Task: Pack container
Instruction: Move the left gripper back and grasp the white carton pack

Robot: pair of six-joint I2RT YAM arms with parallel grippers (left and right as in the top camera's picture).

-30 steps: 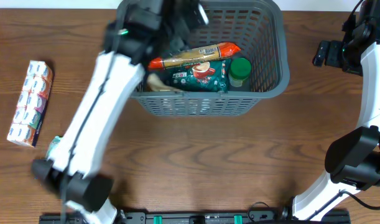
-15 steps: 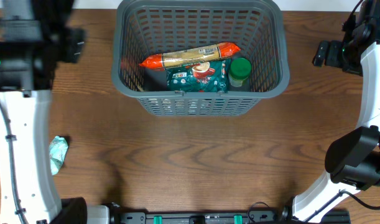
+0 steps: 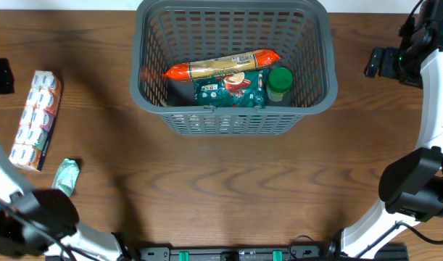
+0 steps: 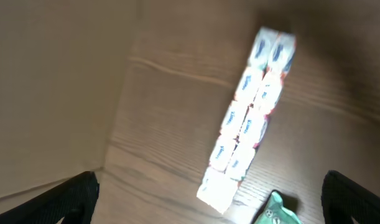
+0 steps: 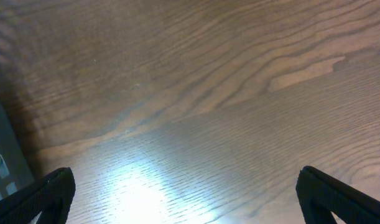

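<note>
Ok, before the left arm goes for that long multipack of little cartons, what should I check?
1. Left gripper open, empty: ok.
2. Long white, blue and red carton multipack flat on the wooden table, nothing on it: ok.
3. Small teal packet apart from the multipack: ok.
4. Bare floor at the rear of the dark grey slotted plastic basket: ok.
5. Right gripper open, outside the basket: ok.
6. Left gripper's height above the multipack: cannot tell.

Matt plastic container point(image 3: 232, 116), glossy wood-grain table point(image 3: 228, 196)
</note>
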